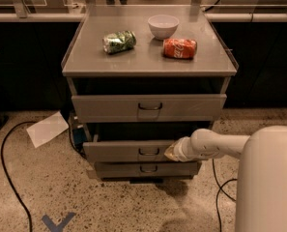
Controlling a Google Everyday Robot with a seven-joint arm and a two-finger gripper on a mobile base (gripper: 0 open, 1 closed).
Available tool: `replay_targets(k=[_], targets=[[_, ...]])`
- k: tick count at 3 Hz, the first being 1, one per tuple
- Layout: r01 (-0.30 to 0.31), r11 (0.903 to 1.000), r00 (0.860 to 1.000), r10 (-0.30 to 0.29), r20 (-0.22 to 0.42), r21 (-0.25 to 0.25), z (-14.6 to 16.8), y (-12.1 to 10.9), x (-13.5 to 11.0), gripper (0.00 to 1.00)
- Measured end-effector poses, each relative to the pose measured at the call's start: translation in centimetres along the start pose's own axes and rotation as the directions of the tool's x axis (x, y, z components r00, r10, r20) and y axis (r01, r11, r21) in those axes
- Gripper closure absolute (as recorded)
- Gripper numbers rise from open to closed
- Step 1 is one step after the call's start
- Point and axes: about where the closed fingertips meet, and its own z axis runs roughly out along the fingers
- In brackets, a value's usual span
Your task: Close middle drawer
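Note:
The middle drawer [119, 151] of a grey metal cabinet stands partly pulled out. Its low front panel carries a small dark loop handle [149, 152]. My gripper [171, 152] is at the end of my white arm [215, 146], which reaches in from the right. Its tip rests against the drawer's front panel just right of the handle. The taller top drawer [148, 108] above juts out slightly. The lowest drawer [148, 169] sits just under the middle one.
On the cabinet top [85, 62] lie a crushed green can [119, 41], a white bowl [163, 26] and a red can [179, 48]. A sheet of paper [47, 128] and black cables [7, 178] lie on the floor to the left. My white body [268, 182] fills the lower right.

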Motion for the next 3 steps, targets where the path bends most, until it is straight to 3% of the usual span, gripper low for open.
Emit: replay_targets(k=[3], targets=[[-0.024,0.9997,0.999,0.024,0.034,0.007,1.2,-1.3,-0.6,1.00]])
